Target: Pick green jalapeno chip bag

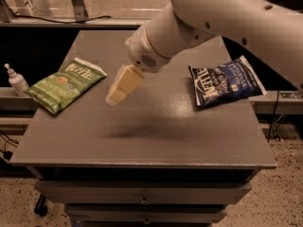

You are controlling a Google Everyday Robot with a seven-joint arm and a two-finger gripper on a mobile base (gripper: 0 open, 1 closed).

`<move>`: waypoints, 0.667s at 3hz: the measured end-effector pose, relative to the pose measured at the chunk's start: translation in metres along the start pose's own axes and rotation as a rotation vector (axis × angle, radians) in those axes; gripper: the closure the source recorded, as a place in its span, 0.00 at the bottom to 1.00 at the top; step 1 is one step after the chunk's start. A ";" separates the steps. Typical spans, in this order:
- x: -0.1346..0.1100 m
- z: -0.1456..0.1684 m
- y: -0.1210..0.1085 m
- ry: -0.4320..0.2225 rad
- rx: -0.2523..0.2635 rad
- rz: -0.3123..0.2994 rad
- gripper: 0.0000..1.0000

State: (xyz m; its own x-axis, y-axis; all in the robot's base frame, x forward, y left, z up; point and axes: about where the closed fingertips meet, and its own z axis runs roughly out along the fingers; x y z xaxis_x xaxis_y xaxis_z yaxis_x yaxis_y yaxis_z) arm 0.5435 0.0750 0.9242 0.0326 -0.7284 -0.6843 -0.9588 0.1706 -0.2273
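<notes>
My cream-coloured gripper [118, 91] hangs over the grey table top [156, 131], between two bags that carry lettering. The light green crinkly chip bag [64, 85] shows "KETTLE" in white near its upper end, and its smaller print I cannot read. The dark blue crinkly chip bag [226, 82] bears the same white "KETTLE".

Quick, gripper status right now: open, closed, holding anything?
Gripper: open or closed cannot be told, holding nothing; it hangs above the table, beside the green chip bag, not touching it.

On the table [165, 136], jalapeno chip bag [64, 85] left, second chip bag [227, 82] right, pincer [115, 97] above between them.
</notes>
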 end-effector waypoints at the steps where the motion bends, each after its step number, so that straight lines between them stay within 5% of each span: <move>1: -0.014 0.039 0.001 -0.048 -0.031 0.014 0.00; 2: -0.025 0.084 0.002 -0.081 -0.069 0.026 0.00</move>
State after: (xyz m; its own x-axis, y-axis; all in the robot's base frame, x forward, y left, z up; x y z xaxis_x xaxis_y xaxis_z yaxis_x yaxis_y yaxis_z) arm 0.5646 0.1491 0.8831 0.0276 -0.6680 -0.7436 -0.9766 0.1407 -0.1626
